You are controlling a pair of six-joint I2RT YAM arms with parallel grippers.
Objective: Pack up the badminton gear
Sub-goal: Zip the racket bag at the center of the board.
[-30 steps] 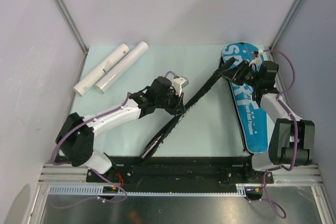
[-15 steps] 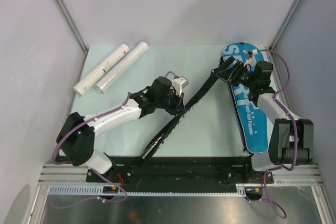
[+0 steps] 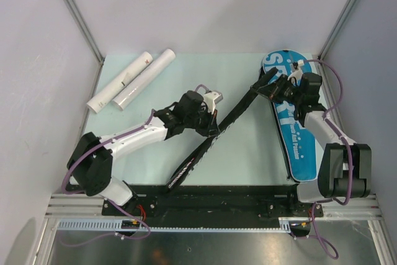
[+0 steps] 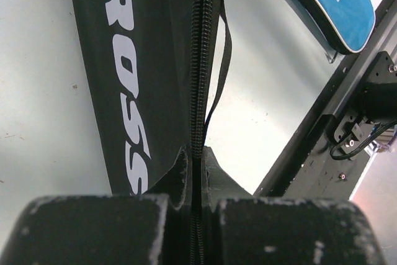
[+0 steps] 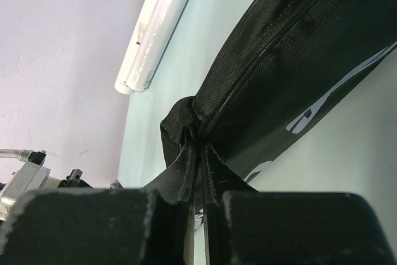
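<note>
Two grips on the black bag (image 3: 239, 107), worktop centre: left gripper (image 4: 195, 159) clamped on its zipper (image 4: 198, 60), right gripper (image 5: 200, 153) clamped on its far end.

A: What surrounds the table (image 3: 248, 153)?
B: Plain pale lilac walls (image 3: 205, 10), with slanting metal posts (image 3: 75, 15) at the back corners.
A: And the top itself?
B: Pale green, evenly lit; a black rail (image 3: 211, 192) runs along its near edge.
</note>
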